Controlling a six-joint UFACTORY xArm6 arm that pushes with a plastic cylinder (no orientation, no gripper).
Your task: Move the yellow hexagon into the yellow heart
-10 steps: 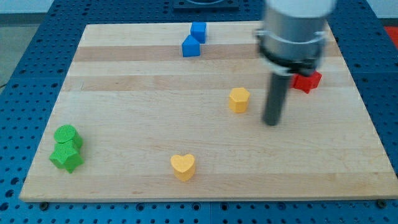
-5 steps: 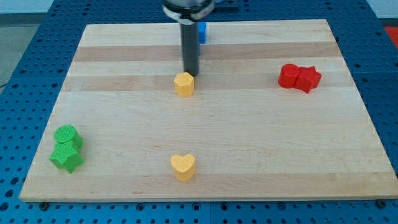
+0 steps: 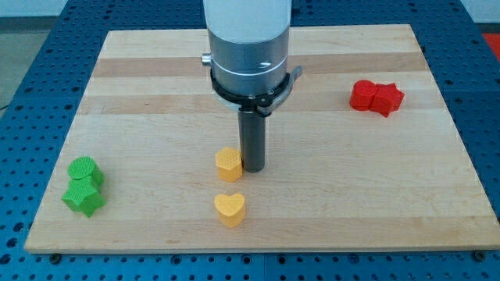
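Observation:
The yellow hexagon (image 3: pixel 229 165) lies low on the board, just left of centre. The yellow heart (image 3: pixel 230 209) lies right below it, with a small gap between them. My tip (image 3: pixel 252 168) stands on the board at the hexagon's right side, touching it or nearly so. The rod rises from there into the arm's wide grey body, which hides the middle of the board's top part.
Two green blocks (image 3: pixel 83 186) sit together near the board's left edge. Two red blocks (image 3: pixel 376 97) sit together at the upper right. The wooden board (image 3: pixel 437 179) lies on a blue perforated table.
The hexagon has slid from the board's upper middle down to just above the heart. My tip has moved down with it, from above it to its right. The arm now hides the blue blocks.

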